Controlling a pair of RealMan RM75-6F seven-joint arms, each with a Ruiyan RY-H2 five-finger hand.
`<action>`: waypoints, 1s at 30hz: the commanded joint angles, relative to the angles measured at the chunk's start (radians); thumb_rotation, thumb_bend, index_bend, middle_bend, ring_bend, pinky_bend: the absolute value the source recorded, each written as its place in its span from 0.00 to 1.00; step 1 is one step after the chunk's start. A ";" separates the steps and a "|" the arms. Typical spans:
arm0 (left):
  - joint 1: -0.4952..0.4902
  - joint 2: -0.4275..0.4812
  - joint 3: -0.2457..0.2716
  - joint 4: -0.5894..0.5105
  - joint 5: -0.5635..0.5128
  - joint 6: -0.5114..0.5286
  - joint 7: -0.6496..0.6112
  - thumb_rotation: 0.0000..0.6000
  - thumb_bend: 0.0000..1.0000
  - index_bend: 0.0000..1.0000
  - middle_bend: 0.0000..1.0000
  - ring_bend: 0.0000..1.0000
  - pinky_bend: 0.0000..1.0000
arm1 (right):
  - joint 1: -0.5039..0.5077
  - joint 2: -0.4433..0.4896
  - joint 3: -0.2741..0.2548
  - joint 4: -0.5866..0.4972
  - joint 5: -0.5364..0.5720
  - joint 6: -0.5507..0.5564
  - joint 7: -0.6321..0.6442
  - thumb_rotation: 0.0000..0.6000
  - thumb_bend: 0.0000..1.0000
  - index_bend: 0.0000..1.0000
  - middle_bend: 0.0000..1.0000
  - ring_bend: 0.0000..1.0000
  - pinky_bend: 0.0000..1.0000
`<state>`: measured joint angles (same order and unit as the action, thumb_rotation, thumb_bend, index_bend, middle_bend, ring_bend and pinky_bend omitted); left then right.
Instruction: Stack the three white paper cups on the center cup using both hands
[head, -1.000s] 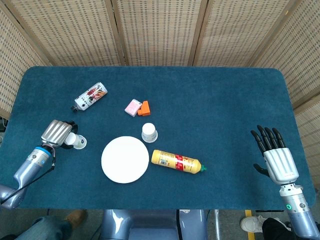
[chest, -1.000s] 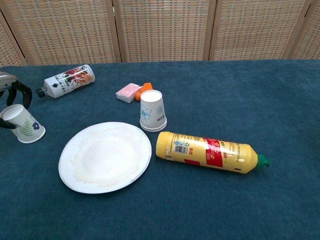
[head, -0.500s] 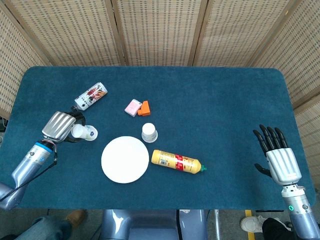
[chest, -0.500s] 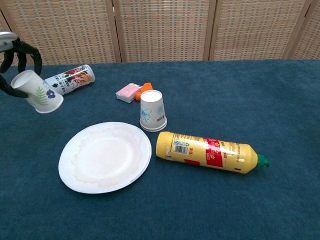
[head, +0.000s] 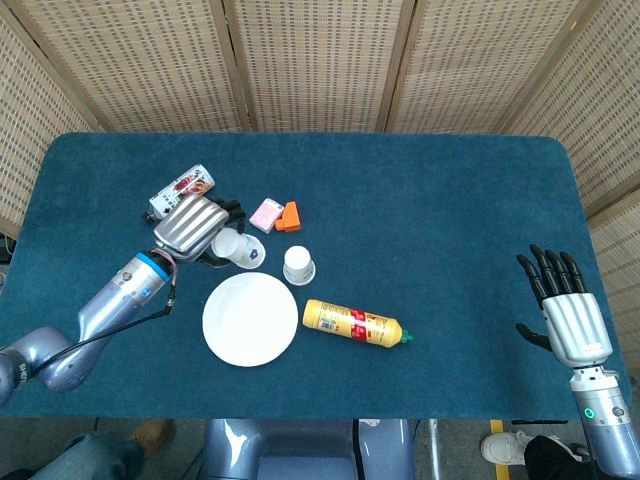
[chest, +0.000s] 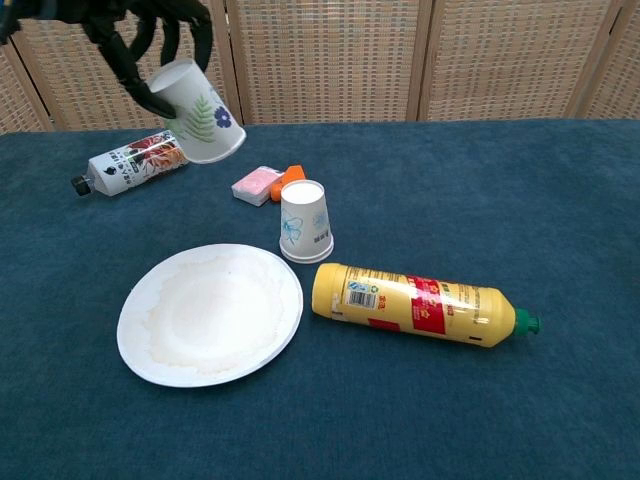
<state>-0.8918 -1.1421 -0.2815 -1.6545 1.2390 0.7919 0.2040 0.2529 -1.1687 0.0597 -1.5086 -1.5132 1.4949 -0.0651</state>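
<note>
Cup with the leaf print (chest: 200, 112) is being carried by my left hand (head: 192, 228), my fingers (chest: 135, 60) wrapping its upper end; it is hanging tilted in the air, up and to the left of the center cup (chest: 305, 221), which is standing rim down on the table (head: 450, 220) just beside the pink and orange blocks (head: 274, 214). I am judging this to be the transport step of the first stack. Next, I am needing to bring the carried cup over the center cup, level it rim down, and lower it on squarely. Compared with a second ago, I am holding the cup lifted clear of the table's left edge and carried inward to behind the plate (chest: 210, 313). My right hand (head: 571, 315) is resting open near the table's right edge, holding nothing.
</note>
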 joint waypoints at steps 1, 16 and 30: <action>-0.121 -0.047 -0.029 -0.015 -0.187 -0.081 0.143 1.00 0.12 0.54 0.43 0.50 0.59 | -0.002 0.001 0.004 0.002 0.003 -0.001 0.003 1.00 0.00 0.06 0.00 0.00 0.02; -0.424 -0.152 0.072 0.049 -0.732 -0.072 0.423 1.00 0.12 0.54 0.43 0.50 0.55 | -0.016 0.011 0.031 0.007 0.016 -0.011 0.032 1.00 0.00 0.06 0.00 0.00 0.01; -0.499 -0.232 0.120 0.128 -0.824 -0.023 0.457 1.00 0.11 0.54 0.43 0.50 0.55 | -0.026 0.027 0.048 0.014 0.016 -0.011 0.082 1.00 0.00 0.06 0.00 0.00 0.01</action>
<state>-1.3875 -1.3704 -0.1650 -1.5320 0.4229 0.7691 0.6624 0.2269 -1.1423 0.1078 -1.4953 -1.4976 1.4840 0.0172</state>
